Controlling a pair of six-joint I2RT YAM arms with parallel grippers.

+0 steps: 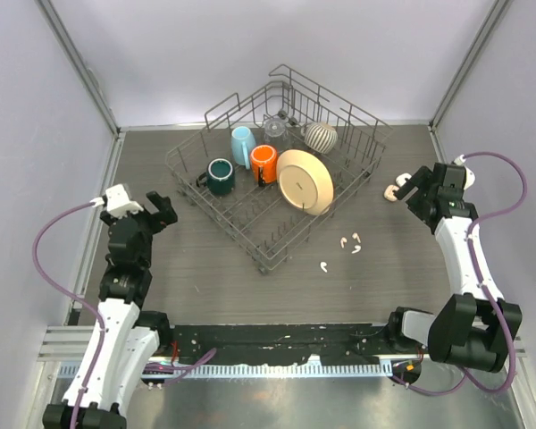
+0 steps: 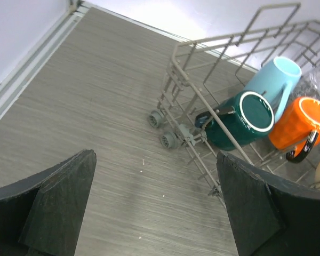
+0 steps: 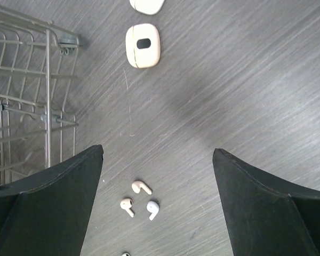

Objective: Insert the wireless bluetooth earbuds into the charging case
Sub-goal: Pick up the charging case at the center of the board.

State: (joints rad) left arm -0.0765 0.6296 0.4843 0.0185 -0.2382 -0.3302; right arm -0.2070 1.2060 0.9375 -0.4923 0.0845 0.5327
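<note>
Several tiny white earbuds (image 1: 350, 242) lie loose on the dark table just right of the rack's near corner. In the right wrist view three of the earbuds (image 3: 141, 187) form a cluster low between the fingers, and another peeks in at the bottom edge. Two white charging cases lie closed farther off, one at the top edge. From above, the charging cases sit right beside my right gripper (image 1: 413, 190). The right gripper (image 3: 157, 152) is open and empty. My left gripper (image 1: 161, 207) hangs open over bare table at the left; the left gripper (image 2: 156, 156) holds nothing.
A wire dish rack (image 1: 186, 174) fills the table's middle, holding a teal mug (image 1: 221, 176), a light blue mug (image 1: 242, 143), an orange mug (image 1: 264, 163), a cream plate (image 1: 305, 181) and a striped cup (image 1: 321, 136). The dish rack's (image 2: 186, 106) wheeled corner is near the left fingers.
</note>
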